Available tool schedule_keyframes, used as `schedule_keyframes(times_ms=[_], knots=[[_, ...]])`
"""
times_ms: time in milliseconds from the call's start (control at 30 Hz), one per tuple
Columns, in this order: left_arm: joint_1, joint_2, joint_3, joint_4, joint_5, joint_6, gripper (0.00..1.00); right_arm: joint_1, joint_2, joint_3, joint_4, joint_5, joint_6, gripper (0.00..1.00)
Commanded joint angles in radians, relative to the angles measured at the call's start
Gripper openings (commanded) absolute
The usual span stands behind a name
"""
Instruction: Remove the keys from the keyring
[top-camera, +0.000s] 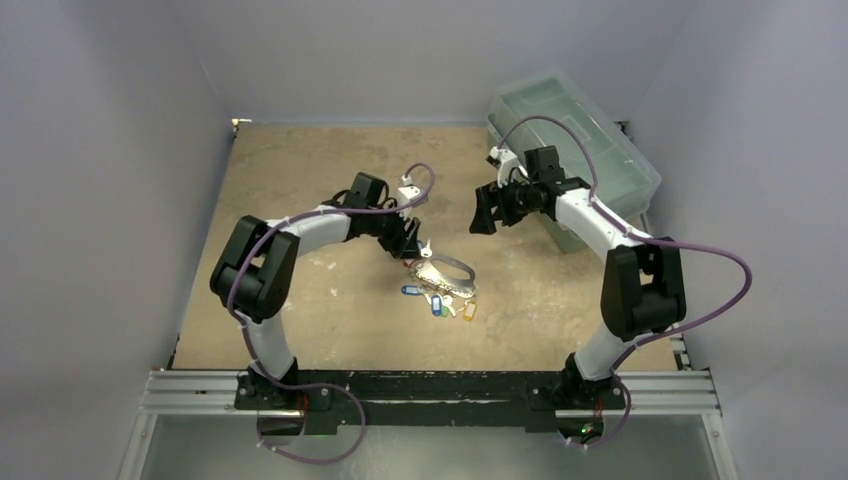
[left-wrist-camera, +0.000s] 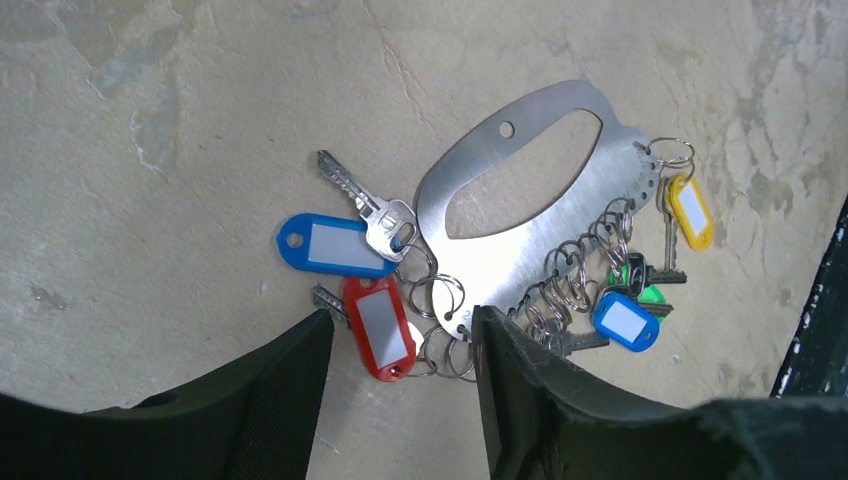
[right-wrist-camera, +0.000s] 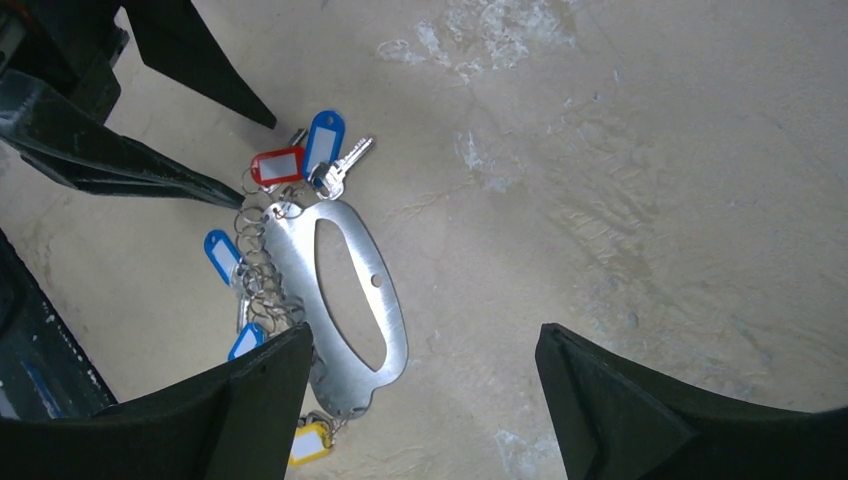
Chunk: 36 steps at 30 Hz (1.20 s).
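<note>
The left claw (left-wrist-camera: 400, 325) is hanging spread over the ringed corner of the keyring (left-wrist-camera: 545, 250), probably lining up to pin it, while the right claw (right-wrist-camera: 422, 340) is hovering spread nearby (neither pinching anything). The keys (left-wrist-camera: 380, 222) are lying fanned along its edge on the scuffed beige table (left-wrist-camera: 180, 150), with grey walls (top-camera: 100, 150) closing in the sides

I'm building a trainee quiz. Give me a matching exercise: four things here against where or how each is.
1 keyring
2 left claw
3 right claw
4 plastic box

a at the table's far right
b open, over the red tag
c lying flat, keys along its edge
d open, raised, apart from the keyring

Pairs: 1-c, 2-b, 3-d, 4-a
</note>
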Motion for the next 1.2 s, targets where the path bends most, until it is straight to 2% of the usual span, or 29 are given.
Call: schedule_keyframes(times_ms=[0,100,167,267,333,433,567,667,967,1167], knots=[[-0.034,-0.030,-0.005,0.060,-0.113,-0.029,0.50,0.009,-0.017,-0.027,0.090,-0.028,0.035,0.87],[-0.057,-0.014,0.024,0.082,-0.240,-0.086,0.48,0.009,-0.005,-0.039,0.113,-0.018,0.062,0.87],[-0.085,-0.018,0.024,0.101,-0.343,-0.108,0.50,0.009,0.004,-0.039,0.119,0.006,0.081,0.87],[-0.122,-0.049,-0.028,0.167,-0.420,-0.161,0.55,0.009,-0.002,-0.049,0.143,0.031,0.105,0.87],[-0.151,-0.046,-0.028,0.168,-0.505,-0.192,0.56,0.009,-0.009,-0.058,0.157,0.050,0.120,0.87],[-0.162,-0.028,0.000,0.153,-0.548,-0.249,0.60,0.008,-0.008,-0.059,0.168,0.069,0.127,0.88],[-0.162,-0.035,0.002,0.163,-0.533,-0.310,0.62,0.009,-0.010,-0.058,0.166,0.075,0.128,0.88],[-0.166,-0.048,0.039,0.108,-0.503,-0.352,0.65,0.008,-0.021,-0.072,0.164,0.078,0.127,0.89],[-0.210,0.004,0.171,-0.078,-0.548,-0.366,0.71,0.008,-0.028,-0.061,0.144,0.082,0.121,0.89],[-0.245,-0.007,0.198,-0.110,-0.558,-0.374,0.74,0.009,-0.023,-0.043,0.132,0.107,0.112,0.90]])
